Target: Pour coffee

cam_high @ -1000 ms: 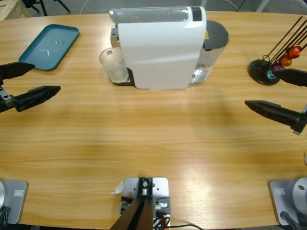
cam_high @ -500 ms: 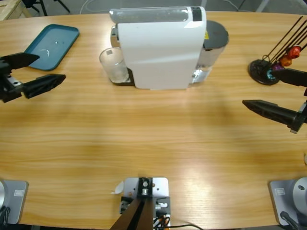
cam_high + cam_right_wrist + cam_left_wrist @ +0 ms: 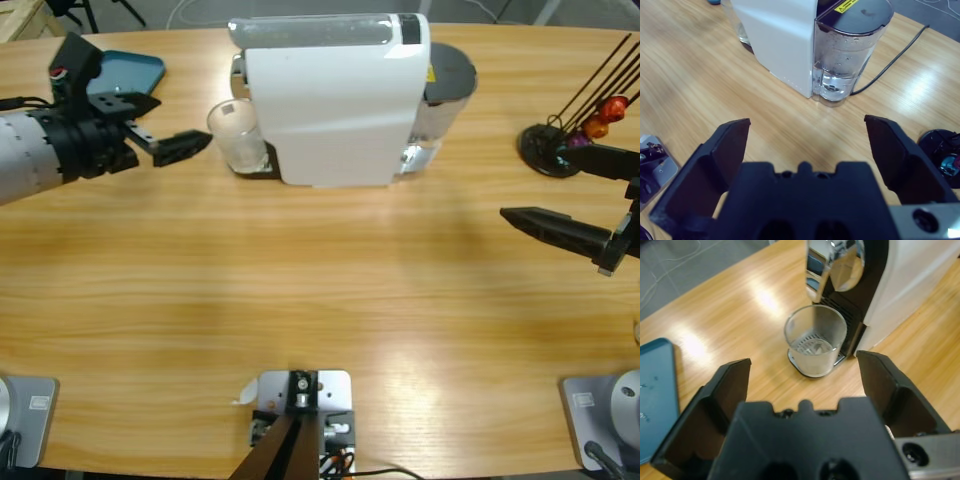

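A clear empty glass cup [image 3: 238, 137] [image 3: 815, 340] stands on the drip tray of the white coffee machine [image 3: 335, 100] [image 3: 912, 285], under its chrome spout [image 3: 835, 262]. My left gripper [image 3: 184, 121] [image 3: 805, 371] is open just left of the cup and pointing at it, not touching it. My right gripper [image 3: 541, 183] [image 3: 807, 134] is open and empty at the right side of the table, aimed at the machine's water tank [image 3: 450, 80] [image 3: 852, 50], well apart from it.
A teal tray [image 3: 142, 65] [image 3: 655, 390] lies at the back left, partly behind the left arm. A black capsule stand [image 3: 553, 147] [image 3: 941, 152] with coloured capsules sits at the far right by the right gripper. A cable [image 3: 895, 57] runs behind the tank.
The left arm has swung in from the left edge, up and right, until its open jaws face the cup. The right gripper has crept slightly left.
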